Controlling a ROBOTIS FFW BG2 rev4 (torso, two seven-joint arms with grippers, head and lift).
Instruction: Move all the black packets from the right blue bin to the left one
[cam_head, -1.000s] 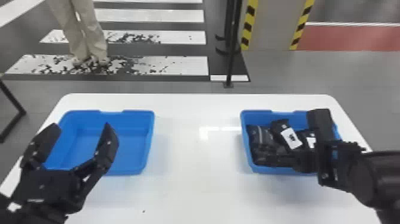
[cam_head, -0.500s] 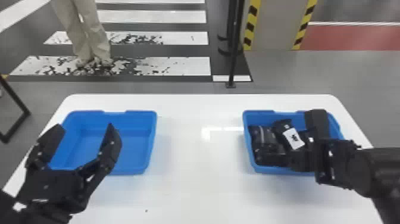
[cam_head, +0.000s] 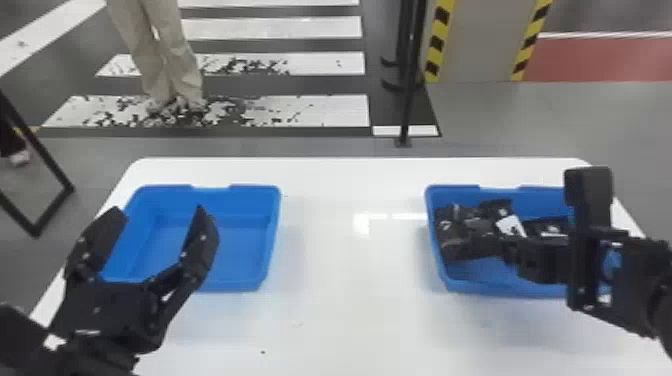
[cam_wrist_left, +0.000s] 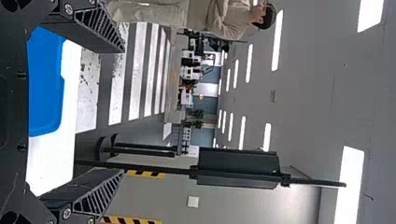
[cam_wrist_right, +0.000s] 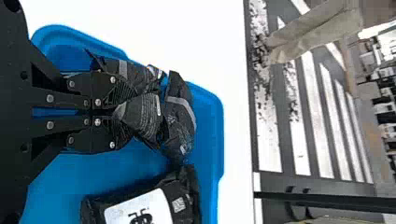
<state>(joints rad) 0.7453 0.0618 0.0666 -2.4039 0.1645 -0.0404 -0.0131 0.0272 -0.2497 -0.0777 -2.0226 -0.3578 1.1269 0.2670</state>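
Right gripper (cam_wrist_right: 123, 112), clenched on a black packet (cam_wrist_right: 145, 113), could drag up the neighbouring packet (cam_wrist_right: 180, 116), as they lie bunched together.

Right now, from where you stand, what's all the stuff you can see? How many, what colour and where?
Left bin: one, blue, table's left side
Right bin: one, blue, table's right side
Black packets: several, overlapping too much to count, black, in the right bin
Table: one, white, under both bins
Stand: one, black, behind the table
Pillar: one, grey with yellow-black edges, farther back
Floor stripes: several, white, beyond the table
Ceiling lights: many, white, overhead
Left pincer: one, black, open by the left bin
Right pincer: one, black, closed on a packet at the right bin
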